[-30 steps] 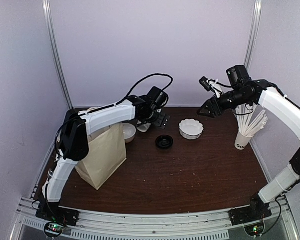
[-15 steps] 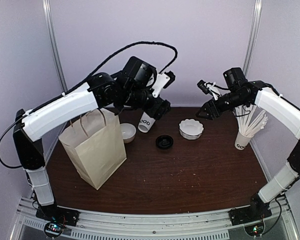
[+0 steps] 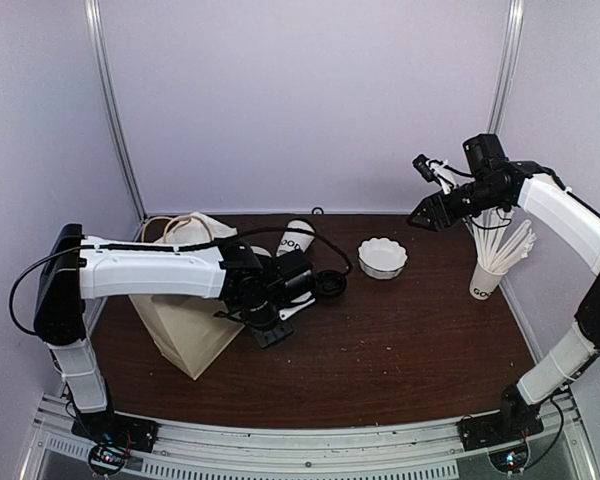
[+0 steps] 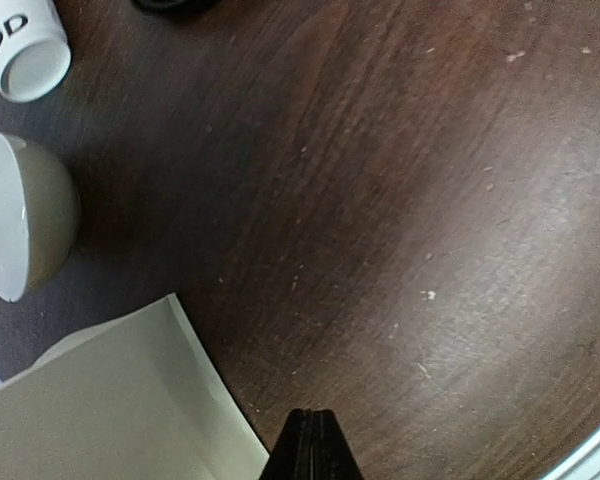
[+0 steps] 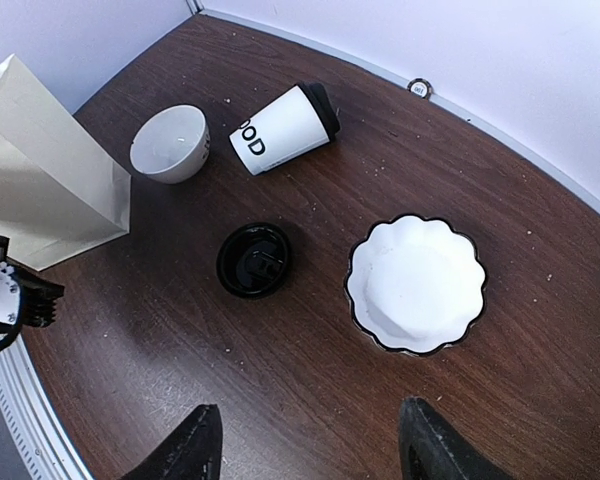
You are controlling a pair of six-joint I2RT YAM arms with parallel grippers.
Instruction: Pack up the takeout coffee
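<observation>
Left gripper (image 4: 310,445) dropped low, pinched closed, empty; right gripper (image 5: 308,448) spread; cup (image 5: 280,128) toppled, perhaps lidded.

Lettered cup (image 4: 20,48), bowl (image 4: 28,215) near it, bag (image 4: 110,405) corner

Pale lilac walls (image 3: 280,100) enclose a dark brown wooden table (image 3: 400,340), with slim metal posts (image 3: 113,100) at the back corners.

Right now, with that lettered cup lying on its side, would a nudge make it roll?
Probably: the cup lies on its side on the smooth table, so a nudge should roll it. Being tapered, it would likely curve, not run straight. It looks like paper, so probably light and easily squashed.
</observation>
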